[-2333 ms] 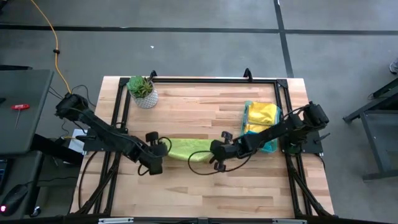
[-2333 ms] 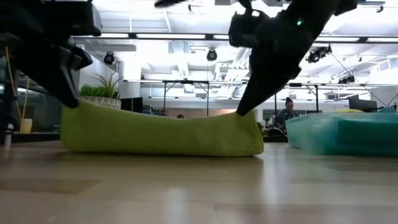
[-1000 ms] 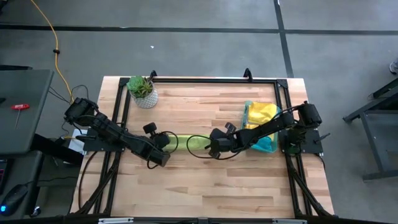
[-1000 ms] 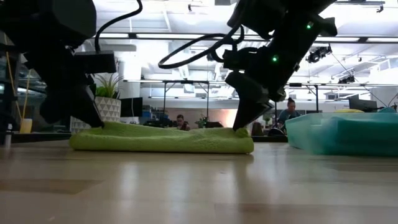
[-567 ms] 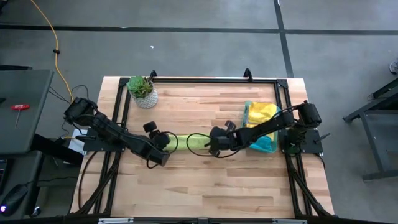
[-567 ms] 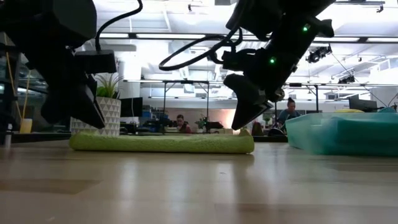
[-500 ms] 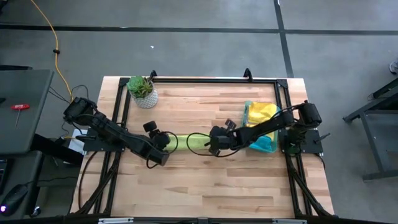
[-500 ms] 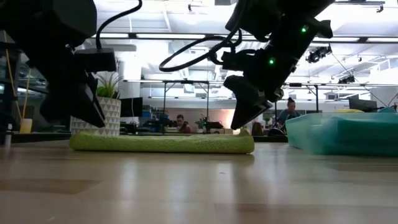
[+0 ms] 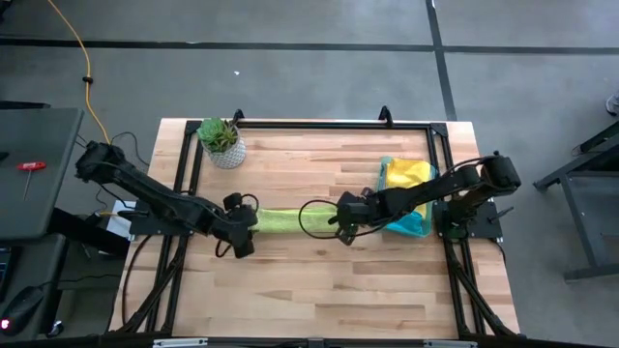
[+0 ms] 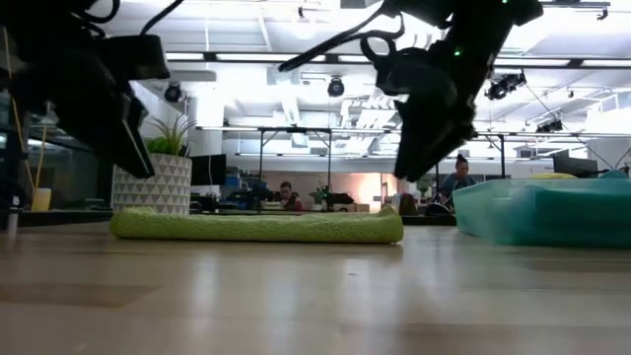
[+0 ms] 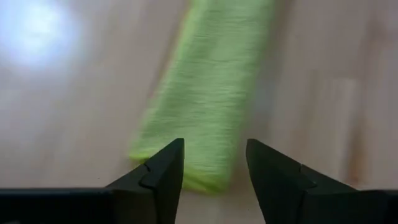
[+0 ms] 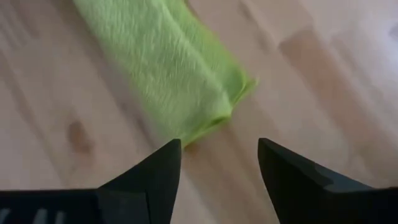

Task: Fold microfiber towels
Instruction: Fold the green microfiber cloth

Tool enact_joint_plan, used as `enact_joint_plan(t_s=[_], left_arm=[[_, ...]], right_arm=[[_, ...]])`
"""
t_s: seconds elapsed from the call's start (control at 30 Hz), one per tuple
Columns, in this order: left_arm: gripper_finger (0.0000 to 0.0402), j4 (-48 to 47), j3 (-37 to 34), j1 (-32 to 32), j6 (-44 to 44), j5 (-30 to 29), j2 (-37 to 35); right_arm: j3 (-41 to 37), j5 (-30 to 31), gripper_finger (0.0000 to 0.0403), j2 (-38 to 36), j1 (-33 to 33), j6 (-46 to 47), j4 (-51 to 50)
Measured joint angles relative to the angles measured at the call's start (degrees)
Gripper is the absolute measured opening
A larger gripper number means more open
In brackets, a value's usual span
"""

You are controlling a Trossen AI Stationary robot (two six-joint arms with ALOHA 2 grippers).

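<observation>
Towel point(image 9: 285, 220), lime green, lies on the table point(image 9: 319, 290) as a long folded strip. Left gripper point(image 11: 211, 168) and right gripper point(image 12: 217, 165) hang open over its ends, holding nothing. Next, I think, fold it short.

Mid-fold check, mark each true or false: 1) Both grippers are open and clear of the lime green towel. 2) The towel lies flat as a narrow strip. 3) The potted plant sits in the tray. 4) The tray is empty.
1) True: left gripper and right gripper are open above the lime green towel.
2) True.
3) False: the potted plant stands on the table, far from the tray.
4) False: it holds a yellow towel.
</observation>
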Motion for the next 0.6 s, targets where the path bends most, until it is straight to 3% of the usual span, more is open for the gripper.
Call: enact_joint_plan(t_s=[0.1, 0.43, 0.6], left_arm=[[0.016, 3.14, -3.78, 0.72, -2.2, 4.09, -3.57], [0.0159, 3.41, -12.75, 0.93, -18.16, -4.05, -9.92], [0.0159, 3.34, -15.4, 0.93, -21.1, -3.22, -9.93]], right_arm=[[0.0, -3.71, 0.0206, -0.34, -0.01, 4.52, -1.47], [0.01, -5.58, 0.0206, 0.47, -2.96, 12.5, 1.15], [-0.02, -7.53, 0.0206, 2.24, -4.42, 15.66, 2.39]])
